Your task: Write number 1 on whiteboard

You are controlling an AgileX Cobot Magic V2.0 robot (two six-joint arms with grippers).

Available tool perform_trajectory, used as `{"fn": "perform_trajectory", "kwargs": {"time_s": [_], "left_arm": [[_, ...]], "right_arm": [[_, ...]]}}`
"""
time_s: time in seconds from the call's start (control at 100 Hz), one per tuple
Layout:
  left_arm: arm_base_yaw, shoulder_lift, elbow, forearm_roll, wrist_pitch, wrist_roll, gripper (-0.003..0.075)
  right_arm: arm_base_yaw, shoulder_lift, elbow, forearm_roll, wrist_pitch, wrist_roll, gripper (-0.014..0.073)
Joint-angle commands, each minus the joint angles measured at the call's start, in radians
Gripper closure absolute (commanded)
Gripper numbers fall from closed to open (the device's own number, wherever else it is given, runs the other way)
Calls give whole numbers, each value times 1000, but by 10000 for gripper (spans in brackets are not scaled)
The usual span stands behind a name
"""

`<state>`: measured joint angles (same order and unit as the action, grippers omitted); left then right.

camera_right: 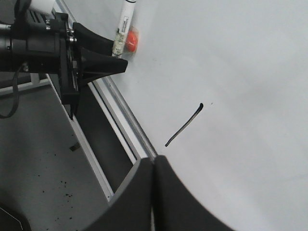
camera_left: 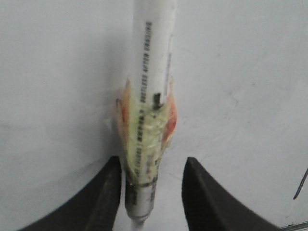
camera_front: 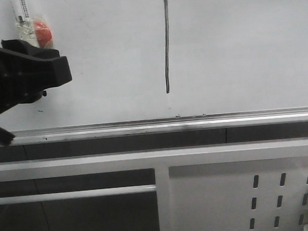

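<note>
1. Filling the background, the whiteboard [camera_front: 244,45] stands upright and glossy, with a metal rail [camera_front: 197,124] along its lower edge; below it sits a white perforated panel [camera_front: 244,194].
2. On the board, the number 1 [camera_front: 165,40] is already drawn: a thin black stroke, slightly wavy, its long axis nearly vertical, ending well above the rail.
3. At the left of the front view, the left hand [camera_left: 148,192] has its fingers spread either side of a white marker [camera_left: 151,72] wrapped in tape with an orange-red piece [camera_front: 42,32]. One finger lies against the barrel and the other stands apart, so whether it truly grips the marker cannot be told.
4. From this hand, the stroke lies off to the right, well apart; the marker's barrel runs upward along the board, and its tip is not in view.
5. Nearer the stroke's lower end is the right hand [camera_right: 154,163], fingers pressed together and holding nothing.
6. Judging by the finished stroke, the writing looks done, and leaving the marker on the board and drawing the hand away seems the likely remainder.
7. No containers appear in any view.
</note>
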<state>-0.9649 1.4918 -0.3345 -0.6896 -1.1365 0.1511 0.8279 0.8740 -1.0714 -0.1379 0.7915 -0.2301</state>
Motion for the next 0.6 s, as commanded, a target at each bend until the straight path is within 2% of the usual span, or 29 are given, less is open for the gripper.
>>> {"fn": "perform_trajectory", "kwargs": {"time_s": [0.0, 0.2, 0.48, 0.55, 0.59], "left_arm": [[3, -30, -18, 20, -225, 0, 412], [1, -44, 10, 22, -225, 0, 412], [-11, -198, 99, 69, -225, 0, 428], [-11, -245, 127, 102, -225, 0, 488], [-11, -274, 148, 120, -225, 18, 560]], "right_arm": [[-2, -6, -23, -19, -66, -1, 663], [-2, -6, -23, -19, -64, -1, 663], [-2, -11, -18, -19, -75, -3, 663], [-2, -27, -5, -19, -93, -3, 663], [-2, -45, 9, -19, -117, -3, 663]]}}
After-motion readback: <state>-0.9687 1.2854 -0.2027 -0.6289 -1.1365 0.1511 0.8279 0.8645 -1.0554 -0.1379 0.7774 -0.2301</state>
